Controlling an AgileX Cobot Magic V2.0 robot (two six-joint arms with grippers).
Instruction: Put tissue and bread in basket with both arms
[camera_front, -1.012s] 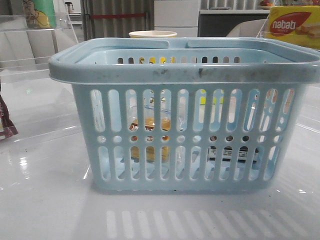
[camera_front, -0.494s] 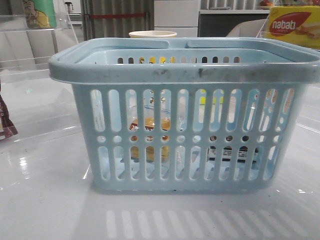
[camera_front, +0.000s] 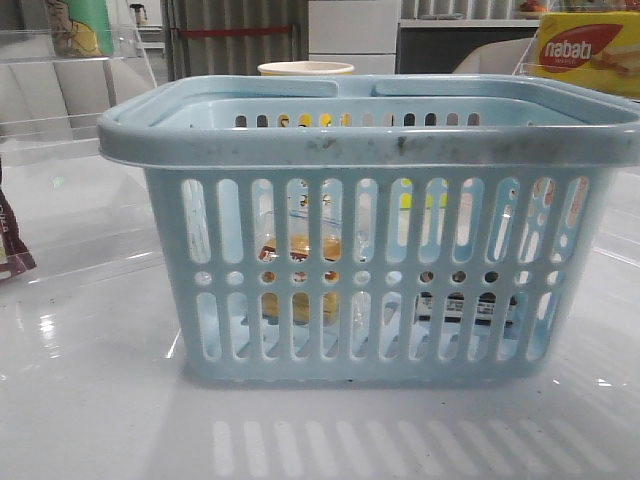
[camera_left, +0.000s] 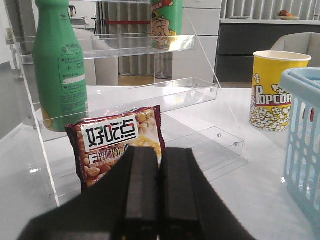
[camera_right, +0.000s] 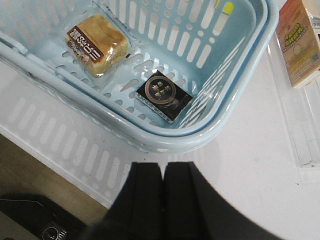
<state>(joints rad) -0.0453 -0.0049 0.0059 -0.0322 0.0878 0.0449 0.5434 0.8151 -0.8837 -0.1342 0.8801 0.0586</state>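
The light-blue basket (camera_front: 370, 140) stands in the middle of the table; it also shows in the right wrist view (camera_right: 220, 115) and at the edge of the left wrist view (camera_left: 302, 140). The bread (camera_right: 97, 42) lies inside it, seen through the slots in the front view (camera_front: 300, 250). The tissue (camera_right: 164, 95) lies inside near the basket's corner, also seen through the slots (camera_front: 470, 305). My right gripper (camera_right: 163, 167) is shut and empty above the table beside the basket. My left gripper (camera_left: 159, 152) is shut and empty, facing a clear shelf.
A dark brown snack packet (camera_left: 120, 142) leans on the clear acrylic shelf (camera_left: 125, 97) with a green bottle (camera_left: 60, 65). A yellow popcorn cup (camera_left: 277, 90) stands beyond the basket. A nabati box (camera_front: 590, 50) sits at the back right. The table edge (camera_right: 55, 165) is near the right gripper.
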